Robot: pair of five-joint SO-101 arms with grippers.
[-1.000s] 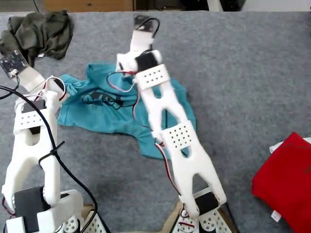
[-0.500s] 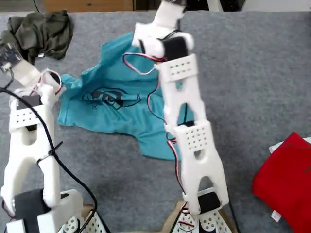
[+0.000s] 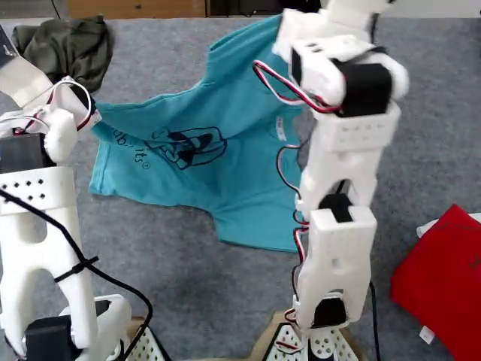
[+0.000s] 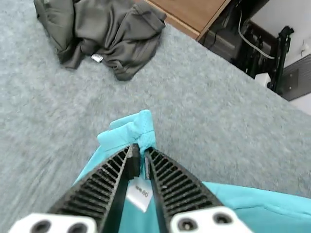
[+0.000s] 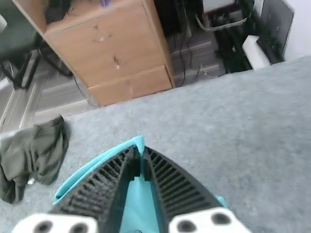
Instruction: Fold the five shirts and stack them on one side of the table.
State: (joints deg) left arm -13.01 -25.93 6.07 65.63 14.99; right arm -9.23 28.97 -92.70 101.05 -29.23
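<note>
A teal shirt (image 3: 210,150) with a dark print hangs stretched between both arms above the grey table, its lower hem trailing on the surface. My left gripper (image 4: 138,160) is shut on one corner of the teal shirt (image 4: 130,132), at the left in the high view. My right gripper (image 5: 137,162) is shut on another edge of the teal shirt (image 5: 141,194), lifted high near the table's far side. A crumpled olive shirt (image 3: 64,47) lies at the far left corner. A folded red shirt (image 3: 443,274) rests at the right edge.
The grey carpeted table (image 3: 421,128) has open room at the right and near the front. A wooden cabinet (image 5: 107,48) and cables stand beyond the far edge. A white item (image 3: 428,224) peeks out beside the red shirt.
The right arm has risen and swung toward the far right, pulling the teal shirt up and spreading it. The left arm has also lifted its corner off the table.
</note>
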